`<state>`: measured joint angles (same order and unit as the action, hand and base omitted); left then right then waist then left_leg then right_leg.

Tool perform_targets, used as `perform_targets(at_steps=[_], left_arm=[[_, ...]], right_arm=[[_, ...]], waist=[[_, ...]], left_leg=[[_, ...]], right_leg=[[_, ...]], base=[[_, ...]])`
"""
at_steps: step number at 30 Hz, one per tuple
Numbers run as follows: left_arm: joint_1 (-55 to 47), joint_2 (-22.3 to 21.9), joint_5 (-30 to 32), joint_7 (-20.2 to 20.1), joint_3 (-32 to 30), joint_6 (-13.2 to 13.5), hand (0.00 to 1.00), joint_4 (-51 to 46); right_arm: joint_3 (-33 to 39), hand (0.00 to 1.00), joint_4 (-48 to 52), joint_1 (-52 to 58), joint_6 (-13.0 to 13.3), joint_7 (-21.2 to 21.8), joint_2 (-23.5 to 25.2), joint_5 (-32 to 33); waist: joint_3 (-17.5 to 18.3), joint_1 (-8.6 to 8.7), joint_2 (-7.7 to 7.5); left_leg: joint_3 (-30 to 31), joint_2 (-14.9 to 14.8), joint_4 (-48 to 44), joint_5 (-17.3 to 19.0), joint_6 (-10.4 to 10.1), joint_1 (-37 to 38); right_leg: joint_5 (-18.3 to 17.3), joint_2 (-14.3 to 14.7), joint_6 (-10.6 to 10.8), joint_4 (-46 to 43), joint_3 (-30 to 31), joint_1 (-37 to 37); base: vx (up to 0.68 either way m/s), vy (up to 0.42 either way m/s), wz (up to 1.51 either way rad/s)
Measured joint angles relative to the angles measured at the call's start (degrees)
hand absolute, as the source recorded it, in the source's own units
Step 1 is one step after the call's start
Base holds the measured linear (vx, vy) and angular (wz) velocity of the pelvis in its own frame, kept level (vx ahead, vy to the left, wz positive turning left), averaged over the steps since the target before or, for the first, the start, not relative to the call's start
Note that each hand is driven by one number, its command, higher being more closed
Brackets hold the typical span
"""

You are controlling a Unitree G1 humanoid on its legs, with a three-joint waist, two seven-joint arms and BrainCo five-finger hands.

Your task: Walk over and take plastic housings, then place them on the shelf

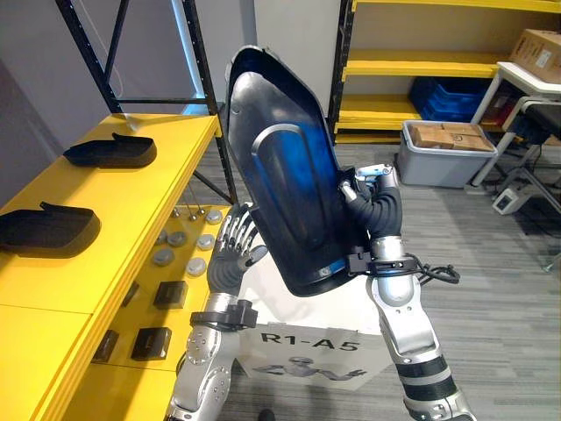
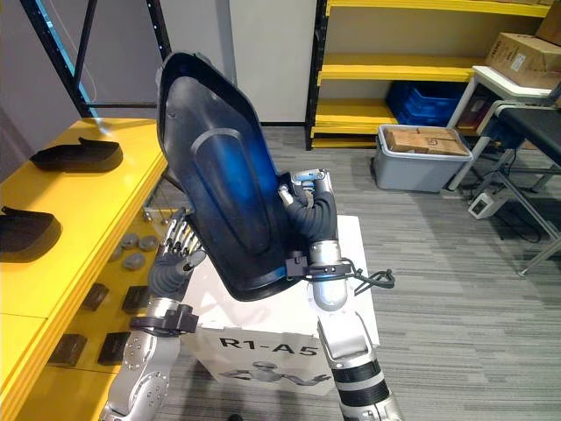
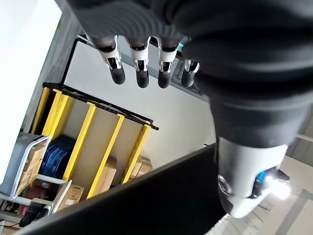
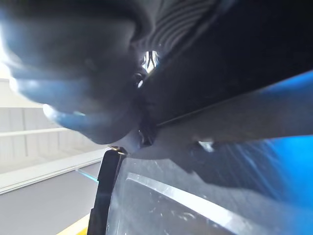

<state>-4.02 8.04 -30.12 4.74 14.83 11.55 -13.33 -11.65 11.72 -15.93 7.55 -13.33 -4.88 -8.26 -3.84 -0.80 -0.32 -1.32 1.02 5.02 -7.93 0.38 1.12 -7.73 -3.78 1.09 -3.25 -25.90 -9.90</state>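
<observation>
I hold a large black plastic housing (image 1: 285,175) upright in front of me, its hollow glossy side facing me. My right hand (image 1: 364,200) is shut on its right edge, fingers curled round the rim; the right wrist view shows the housing (image 4: 220,186) from very close. My left hand (image 1: 235,241) stands open with straight fingers (image 3: 142,71) at the housing's lower left edge; I cannot tell if it touches. Two smaller black housings (image 1: 111,151) (image 1: 46,228) lie on the yellow shelf (image 1: 131,210) at my left.
A white stand (image 1: 307,342) with a label is right below my hands. Grey discs (image 1: 180,239) and black blocks (image 1: 169,294) lie on the shelf's lower level. A grey bin (image 1: 443,153) with cardboard boxes and yellow racks (image 1: 412,61) stand behind, a white table (image 1: 526,79) at far right.
</observation>
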Motion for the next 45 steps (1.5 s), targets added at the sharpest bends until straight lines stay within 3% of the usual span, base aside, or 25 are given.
perform_targets(at_steps=[3,4,13,27,28,41,45], left_arm=[[1.19,0.63,-1.24,0.00,0.32,-0.56,0.00,0.78],[1.71,0.78,-1.25,0.01,0.47,-0.73,1.00,0.95],[3.82,1.75,-4.54,0.56,1.78,-1.11,1.00,2.23],[4.38,3.32,-4.50,2.53,0.62,-2.26,1.00,5.42],[4.37,3.31,-4.49,2.56,0.57,-2.34,1.00,5.42],[4.17,1.51,-2.24,2.58,-2.11,-3.41,1.00,5.41],[3.29,0.79,0.16,2.22,-3.32,-3.43,1.00,5.27]], right_arm=[[-0.46,1.00,-1.59,0.01,0.00,0.03,-0.71,0.01],[-0.93,1.00,-1.91,0.06,-0.01,0.20,-1.09,-0.02],[-3.23,1.00,-4.17,0.31,-0.08,0.92,-2.46,0.02],[-6.51,1.00,-4.63,1.28,-0.02,0.92,-4.16,-0.04],[-6.56,0.00,-4.62,1.36,0.08,0.92,-4.16,-0.05],[-6.08,0.00,-3.61,2.46,1.74,1.17,-2.17,0.96],[-2.18,0.00,-1.59,3.11,1.90,2.33,-2.02,2.54]], waist=[[0.07,0.03,-0.02],[0.08,0.02,-0.02],[0.82,0.10,-0.10],[1.31,0.15,-0.68],[1.31,0.15,-0.68],[1.29,0.09,-0.72],[1.26,0.13,-0.76]], left_leg=[[0.02,0.00,-0.01,-0.02,0.01,0.00],[0.03,0.00,-0.01,-0.03,0.01,0.00],[-0.02,0.03,-0.02,-0.08,0.06,-0.45],[-0.20,0.00,-0.01,-0.22,0.19,-0.28],[-0.23,0.00,-0.01,-0.22,0.19,-0.26],[-1.56,-0.27,0.01,-0.19,0.18,0.14],[-1.80,-0.31,0.18,-0.18,0.19,0.11]], right_leg=[[0.04,0.00,-0.03,0.02,-0.01,0.01],[0.05,0.01,-0.04,0.03,-0.02,0.02],[0.85,0.25,-0.03,1.29,0.04,-0.07],[1.39,0.37,-0.21,1.87,0.23,-0.01],[1.39,0.37,-0.22,1.87,0.26,-0.02],[1.66,0.40,-0.22,1.89,1.49,0.05],[1.71,0.39,-0.14,1.88,1.75,0.24]], base=[[0.00,0.000,0.00],[0.00,0.000,0.00],[0.00,0.000,0.00],[0.00,0.000,0.00],[0.00,0.000,0.00],[-0.01,-0.002,-0.04],[-0.01,-0.001,-0.03]])
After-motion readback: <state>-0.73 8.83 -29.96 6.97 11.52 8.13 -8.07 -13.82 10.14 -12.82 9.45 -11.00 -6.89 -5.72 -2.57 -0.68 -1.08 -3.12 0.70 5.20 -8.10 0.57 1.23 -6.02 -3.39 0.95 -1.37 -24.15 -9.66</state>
